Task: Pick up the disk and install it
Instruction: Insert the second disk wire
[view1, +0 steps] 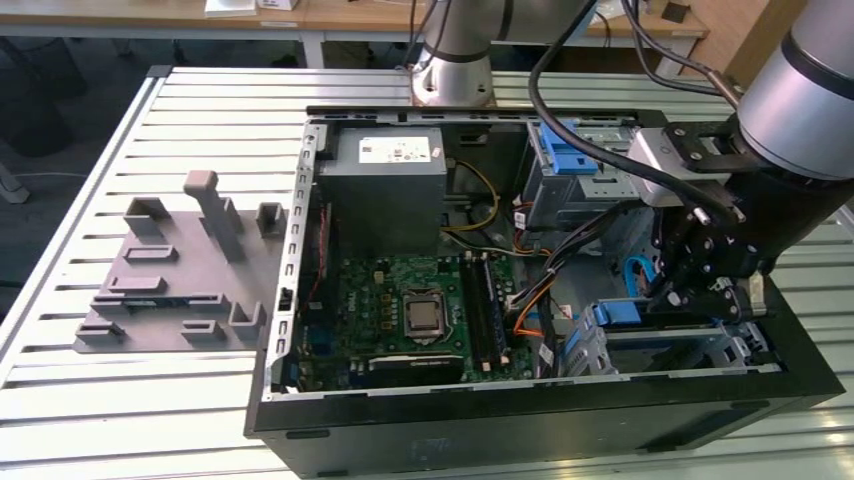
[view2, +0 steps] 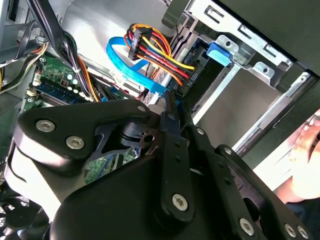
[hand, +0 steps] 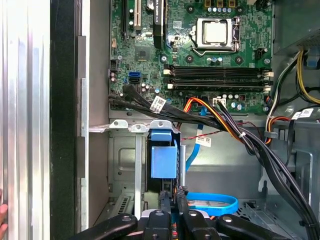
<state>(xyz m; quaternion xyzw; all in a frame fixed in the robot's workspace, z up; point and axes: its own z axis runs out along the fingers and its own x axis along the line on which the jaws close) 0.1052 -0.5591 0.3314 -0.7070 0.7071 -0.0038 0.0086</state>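
The disk (view1: 661, 336) sits on edge in the silver cage (view1: 741, 352) at the near corner of the open computer case (view1: 534, 425), on the exterior view's right; only its narrow upper side shows, a blue-grey strip; its long axis runs level, from the exterior view's left to its right, along the case's near wall; which way its label faces is hidden. A blue latch (view1: 621, 312) stands at the strip's end toward the exterior view's left, beside the motherboard (view1: 400, 320).

The arm (view1: 814, 90) comes in from the exterior view's right and bends down at the wrist, so the end effector (view1: 678, 303) points nearly straight down, just above the disk; in both wrist views the end effector (view2: 172, 107) (hand: 173, 197) lines up with the latch (hand: 163, 161); it is almost closed; whether it grips anything, I cannot tell.

A blue flat cable (hand: 212, 202) loops beside it; a grey moulded fixture (view1: 174, 290) lies on the desk (view1: 80, 400), well apart toward the exterior view's left; a person's hand (view2: 307, 150) shows outside the case.
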